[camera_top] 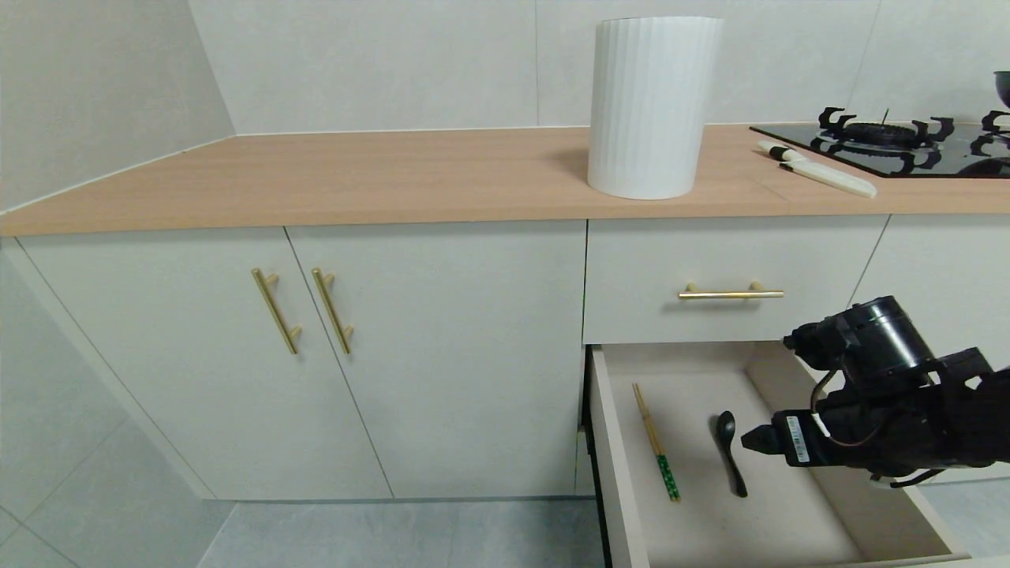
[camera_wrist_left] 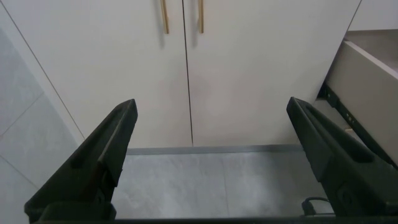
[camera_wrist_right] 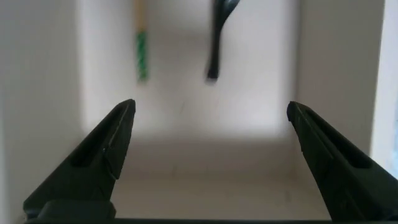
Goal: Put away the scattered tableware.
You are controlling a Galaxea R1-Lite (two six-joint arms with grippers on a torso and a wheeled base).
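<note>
Two empty grippers, drawer loaded
Right gripper (camera_wrist_right: 210, 106), jaws wide, hangs over the open drawer (camera_top: 614, 442), which holds chopsticks (camera_top: 655, 443) and black spoon (camera_top: 731, 454); left gripper (camera_wrist_left: 211, 102), equally spread, faces cabinet doors (camera_wrist_left: 249, 68). Next, probably: fetch the countertop knife (camera_top: 824, 175).

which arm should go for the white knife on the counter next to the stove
Right. The white knife lies at the right end of the wooden counter, above the open white drawer where the right pincer hovers open. The left pincer faces the white cabinet doors low down.
</note>
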